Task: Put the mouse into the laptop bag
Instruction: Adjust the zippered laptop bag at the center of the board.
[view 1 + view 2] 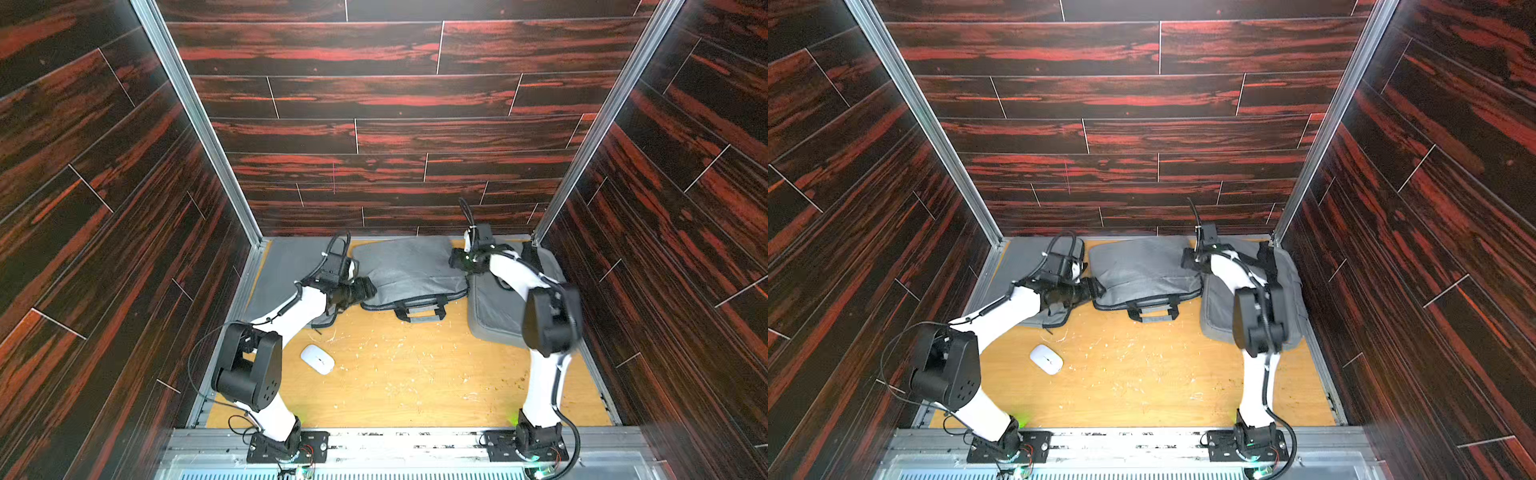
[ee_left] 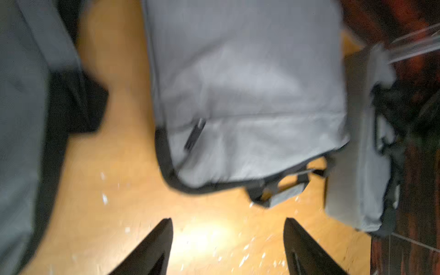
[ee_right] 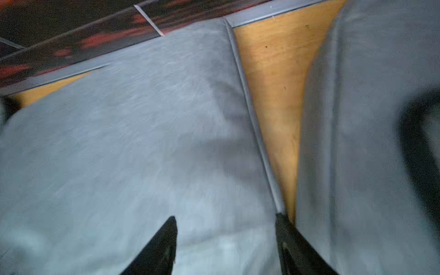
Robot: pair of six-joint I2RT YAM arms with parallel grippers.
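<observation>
The white mouse (image 1: 317, 359) (image 1: 1046, 359) lies on the wooden floor at the front left, beside my left arm's elbow and apart from both grippers. The grey laptop bag (image 1: 407, 266) (image 1: 1142, 266) (image 2: 250, 95) lies flat at the back centre, its black-trimmed edge and handle (image 1: 422, 313) facing the front. My left gripper (image 1: 368, 289) (image 2: 228, 221) hovers open at the bag's left front corner, with bare wood between its fingers. My right gripper (image 1: 455, 259) (image 3: 226, 216) is open over the bag's right edge, above grey fabric (image 3: 119, 142). The wrist views are blurred.
A second grey bag (image 1: 278, 266) (image 2: 19, 119) lies at the back left under my left arm. A third grey bag (image 1: 494, 307) (image 3: 369, 119) lies at the right under my right arm. Dark wood-pattern walls (image 1: 395, 137) close in the back and both sides.
</observation>
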